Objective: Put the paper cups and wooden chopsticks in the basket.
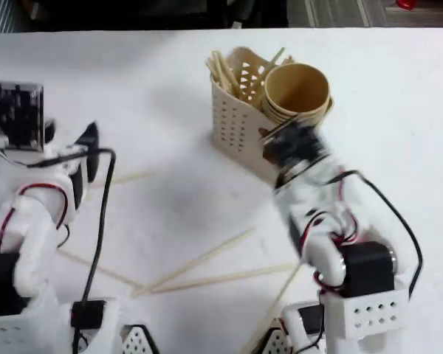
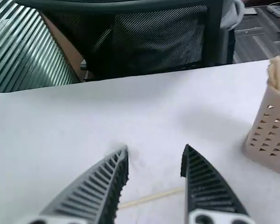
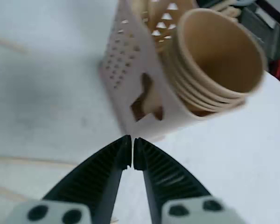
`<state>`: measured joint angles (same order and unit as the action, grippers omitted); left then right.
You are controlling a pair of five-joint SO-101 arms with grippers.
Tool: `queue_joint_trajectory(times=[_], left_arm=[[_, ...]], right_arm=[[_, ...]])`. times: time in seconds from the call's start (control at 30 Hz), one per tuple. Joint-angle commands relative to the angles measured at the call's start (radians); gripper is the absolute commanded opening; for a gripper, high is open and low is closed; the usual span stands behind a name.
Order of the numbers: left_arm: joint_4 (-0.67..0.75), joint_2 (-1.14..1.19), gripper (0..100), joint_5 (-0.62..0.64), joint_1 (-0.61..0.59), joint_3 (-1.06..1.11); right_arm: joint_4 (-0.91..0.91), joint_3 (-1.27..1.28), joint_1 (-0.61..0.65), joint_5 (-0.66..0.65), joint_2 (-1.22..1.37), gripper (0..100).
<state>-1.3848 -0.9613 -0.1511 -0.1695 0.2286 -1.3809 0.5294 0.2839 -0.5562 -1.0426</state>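
One basket (image 1: pixel 240 125) near the tabletop's (image 1: pixel 399 169) far edge holds the paper cups (image 1: pixel 299 92) and a bundle of chopsticks (image 1: pixel 225 74).
The paper cups are nested in one stack, mouth up, with at least four rims showing. The bundle stands on end, leaning. About five loose chopsticks (image 1: pixel 196 262) lie flat near the front edge, fanned, mostly running left to right. The left gripper (image 2: pixel 154 158) has its fingers wide apart and empty. The right gripper (image 3: pixel 132 151), just beside the basket, is nearly closed on nothing.

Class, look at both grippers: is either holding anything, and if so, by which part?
Nothing is held. The left gripper is open above the table, and the right gripper is shut on nothing, close to the basket.
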Motion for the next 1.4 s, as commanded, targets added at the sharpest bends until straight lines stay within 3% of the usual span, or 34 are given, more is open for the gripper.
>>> queue_joint_trajectory(times=[0.0, 0.23, 0.6, 0.67, 0.8, 0.97, 1.37], left_arm=[[0.1, -0.122, 20, -0.032, -0.085, 0.282], [0.255, -0.251, 20, -0.029, -0.214, 0.641], [0.456, -0.341, 20, -0.032, -0.44, 0.98], [0.493, -0.341, 20, -0.031, -0.452, 1.034], [0.543, -0.343, 20, -0.029, -0.456, 1.109], [0.542, -0.341, 20, -0.032, -0.456, 1.12], [0.542, -0.344, 20, -0.034, -0.458, 1.146]], right_arm=[[-0.094, -0.046, 0.15, -0.114, -0.012, 2.8], [-0.211, -0.048, 0.3, -0.13, 0.142, 2.8], [-0.209, -0.021, 0.55, -0.137, 0.44, 3.0], [-0.194, 0.017, 0.607, -0.138, 0.473, 6.6], [-0.079, 0.141, 0.702, -0.138, 0.532, 22.8], [0.099, 0.27, 0.74, -0.129, 0.595, 42.2], [0.341, 0.295, 0.742, -0.138, 0.912, 43.7]])
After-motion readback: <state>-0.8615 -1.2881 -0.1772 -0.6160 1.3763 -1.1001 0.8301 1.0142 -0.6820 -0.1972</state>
